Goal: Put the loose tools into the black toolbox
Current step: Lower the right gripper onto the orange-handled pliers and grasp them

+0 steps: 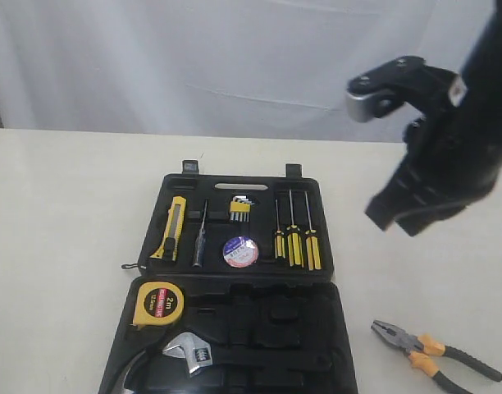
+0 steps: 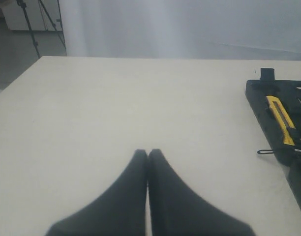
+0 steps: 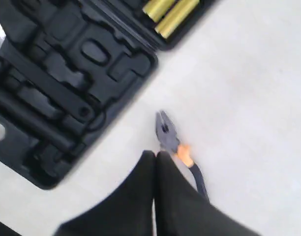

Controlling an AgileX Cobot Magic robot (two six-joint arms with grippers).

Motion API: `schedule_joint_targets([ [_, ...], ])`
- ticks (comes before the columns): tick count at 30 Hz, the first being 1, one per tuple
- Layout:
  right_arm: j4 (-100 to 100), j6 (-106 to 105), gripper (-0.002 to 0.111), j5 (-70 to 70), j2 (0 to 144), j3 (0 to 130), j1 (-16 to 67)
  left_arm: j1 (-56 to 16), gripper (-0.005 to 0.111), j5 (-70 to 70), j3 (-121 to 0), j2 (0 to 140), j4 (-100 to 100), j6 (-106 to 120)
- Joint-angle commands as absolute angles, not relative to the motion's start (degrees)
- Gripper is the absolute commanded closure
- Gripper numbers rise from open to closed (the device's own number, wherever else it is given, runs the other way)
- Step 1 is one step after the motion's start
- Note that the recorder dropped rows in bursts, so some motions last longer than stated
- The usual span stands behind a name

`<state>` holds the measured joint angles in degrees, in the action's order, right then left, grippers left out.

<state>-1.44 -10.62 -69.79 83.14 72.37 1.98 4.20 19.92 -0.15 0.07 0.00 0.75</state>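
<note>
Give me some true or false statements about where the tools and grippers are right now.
The pliers lie on the table, outside the toolbox. True.
The tape measure lies loose on the table. False: it sits in the toolbox.
The right gripper holds the pliers. False: it is shut and empty.
The left gripper is shut above the table. True.
</note>
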Motion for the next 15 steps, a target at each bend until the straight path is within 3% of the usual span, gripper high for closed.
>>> schedule_joint_targets([
  [1, -3.57, -15.15, 0.109, -69.96, 79.51, 65.51, -3.45, 3.93, 0.107, 19.62, 0.00, 0.00, 0.00, 0.41],
  [15, -2.56, -24.94, 0.108, -63.02, 87.72, 58.89, -4.26, 3.93, 0.107, 19.62, 0.00, 0.00, 0.00, 0.41],
])
